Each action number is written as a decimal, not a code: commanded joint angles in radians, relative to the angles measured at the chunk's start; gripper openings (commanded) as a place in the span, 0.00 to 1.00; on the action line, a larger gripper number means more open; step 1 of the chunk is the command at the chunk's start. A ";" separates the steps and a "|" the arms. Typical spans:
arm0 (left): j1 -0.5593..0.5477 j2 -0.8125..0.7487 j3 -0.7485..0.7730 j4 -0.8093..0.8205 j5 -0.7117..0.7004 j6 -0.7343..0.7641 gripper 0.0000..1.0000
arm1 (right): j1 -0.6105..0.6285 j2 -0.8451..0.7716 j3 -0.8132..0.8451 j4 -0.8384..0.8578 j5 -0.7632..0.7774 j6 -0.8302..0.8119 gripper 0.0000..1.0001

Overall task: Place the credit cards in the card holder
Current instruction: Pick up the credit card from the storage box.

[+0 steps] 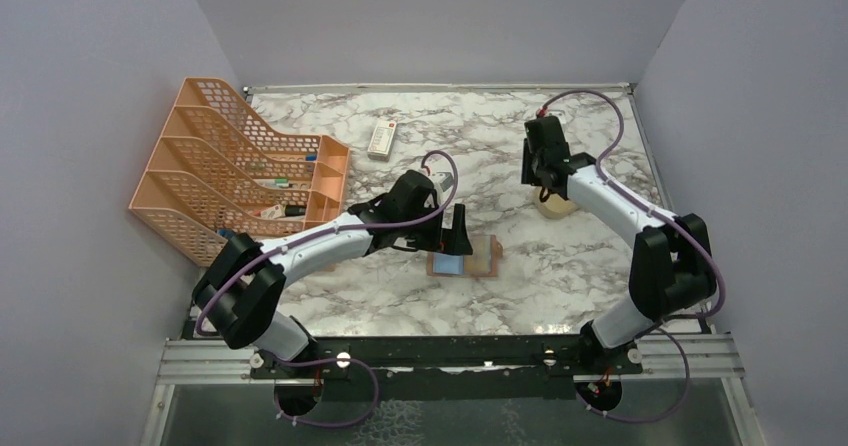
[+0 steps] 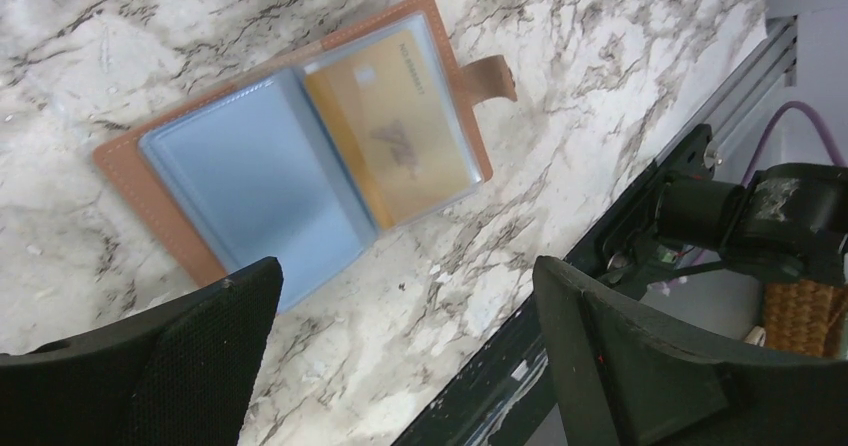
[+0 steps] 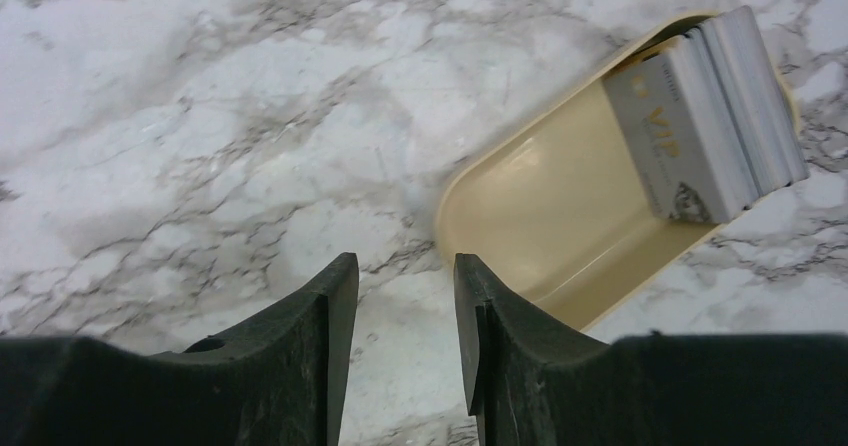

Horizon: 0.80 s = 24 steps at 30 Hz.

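Note:
The brown card holder (image 2: 130, 176) lies open on the marble table, its clasp tab (image 2: 492, 76) pointing right. A pale blue card (image 2: 250, 181) sits in its left side and a gold-yellow card (image 2: 405, 136) in its right. In the top view the holder (image 1: 480, 256) lies just in front of my left gripper (image 1: 457, 228). My left gripper (image 2: 405, 301) hovers beside the holder, open wide and empty. A stack of grey-silver cards (image 3: 705, 116) leans in a tan shallow tray (image 3: 540, 216). My right gripper (image 3: 405, 276) is left of the tray, partly open and empty.
An orange mesh file rack (image 1: 240, 166) stands at the left. A white remote-like item (image 1: 382, 138) lies at the back centre. The tan tray (image 1: 555, 206) sits under the right arm. The table's front rail (image 2: 640, 216) is close to the holder. Walls enclose three sides.

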 commanded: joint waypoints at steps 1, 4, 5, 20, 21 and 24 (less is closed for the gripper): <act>0.005 -0.078 0.039 -0.124 -0.004 0.104 0.99 | -0.080 0.082 0.099 -0.066 0.094 -0.068 0.43; 0.007 -0.104 0.078 -0.229 0.002 0.187 0.99 | -0.110 0.138 0.149 -0.080 0.192 -0.139 0.47; 0.006 -0.119 0.089 -0.267 -0.005 0.221 0.99 | -0.124 0.152 0.165 -0.085 0.219 -0.154 0.48; 0.012 -0.265 0.031 -0.350 -0.112 0.404 0.99 | -0.216 0.251 0.177 -0.031 0.330 -0.379 0.51; 0.014 -0.269 0.032 -0.352 -0.118 0.406 0.99 | -0.220 0.253 0.167 -0.013 0.322 -0.393 0.51; 0.018 -0.281 0.031 -0.354 -0.132 0.415 0.99 | -0.228 0.276 0.165 0.010 0.297 -0.408 0.51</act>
